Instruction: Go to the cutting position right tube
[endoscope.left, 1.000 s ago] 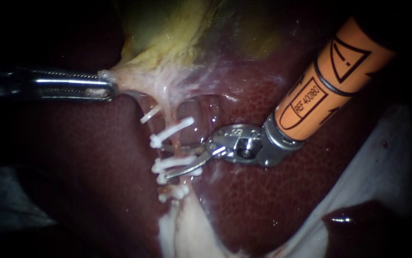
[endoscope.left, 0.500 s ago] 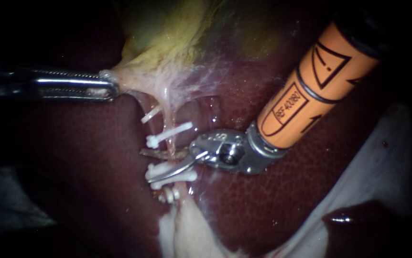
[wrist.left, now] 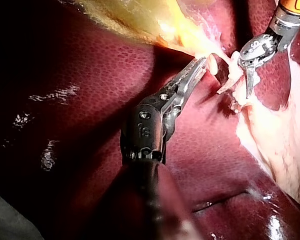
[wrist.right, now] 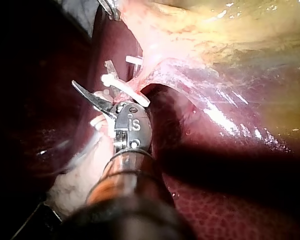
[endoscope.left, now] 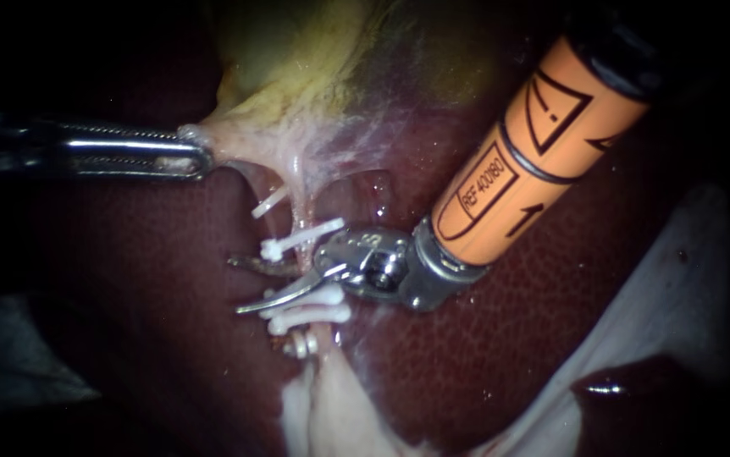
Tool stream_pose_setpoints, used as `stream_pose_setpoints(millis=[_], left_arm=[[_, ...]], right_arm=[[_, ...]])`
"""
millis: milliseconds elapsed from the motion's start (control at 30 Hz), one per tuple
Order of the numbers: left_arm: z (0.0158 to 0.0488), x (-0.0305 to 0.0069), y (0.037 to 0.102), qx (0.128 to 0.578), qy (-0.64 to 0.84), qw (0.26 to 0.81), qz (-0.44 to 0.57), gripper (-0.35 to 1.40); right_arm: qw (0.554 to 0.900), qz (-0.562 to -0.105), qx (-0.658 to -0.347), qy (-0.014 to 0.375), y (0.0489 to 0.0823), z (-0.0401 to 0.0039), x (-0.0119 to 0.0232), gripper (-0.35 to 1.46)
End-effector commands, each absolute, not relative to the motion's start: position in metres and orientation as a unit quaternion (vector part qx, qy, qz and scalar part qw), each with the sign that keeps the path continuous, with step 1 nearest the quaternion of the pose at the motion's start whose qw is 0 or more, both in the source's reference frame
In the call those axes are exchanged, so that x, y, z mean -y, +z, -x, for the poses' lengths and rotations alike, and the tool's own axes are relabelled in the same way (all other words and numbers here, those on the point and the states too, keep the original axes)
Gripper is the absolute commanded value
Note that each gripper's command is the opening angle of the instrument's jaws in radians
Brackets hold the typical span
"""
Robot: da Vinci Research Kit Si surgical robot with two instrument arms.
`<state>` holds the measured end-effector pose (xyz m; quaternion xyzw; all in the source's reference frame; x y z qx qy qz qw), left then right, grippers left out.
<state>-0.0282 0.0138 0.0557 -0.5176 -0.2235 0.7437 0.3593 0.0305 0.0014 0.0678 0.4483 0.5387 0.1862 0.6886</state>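
My left instrument [endoscope.left: 189, 158] comes in level from the left, its jaws shut on the pale lower edge of the gallbladder [endoscope.left: 297, 59], holding it taut. Below that edge a thin pale tube [endoscope.left: 301, 222] runs down over the liver, carrying several white clips [endoscope.left: 301, 236]. My right instrument [endoscope.left: 251, 286], with an orange shaft, has its two blades open astride the tube, between an upper clip and a lower clip [endoscope.left: 310, 315]. The right wrist view shows those open blades [wrist.right: 96, 84] beside the clips [wrist.right: 124, 86]. In the left wrist view, my left jaws [wrist.left: 199, 67] grip the tissue.
Dark red liver [endoscope.left: 509, 338] fills the field under both instruments. Pale fatty tissue [endoscope.left: 331, 406] spreads below the lowest clip. A white cloth [endoscope.left: 687, 254] lies at the lower right with a dark lobe of liver [endoscope.left: 627, 389] on it.
My right instrument has slid left along the liver, so its open blades now reach past the tube between the clips. My left instrument has held still.
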Motion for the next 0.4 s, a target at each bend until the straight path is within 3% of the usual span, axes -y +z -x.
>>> stream_pose_setpoints(millis=[33,400], left_arm=[[0.0282,-0.0138,0.0557,0.224,0.744,0.359,0.518,-0.35],[0.0282,-0.0138,0.0557,0.224,0.744,0.359,0.518,-0.35]], right_arm=[[0.687,-0.449,-0.54,0.187,0.0675,-0.0305,-0.0015,1.29],[0.686,-0.45,-0.539,0.189,0.0674,-0.0304,-0.0016,1.29]])
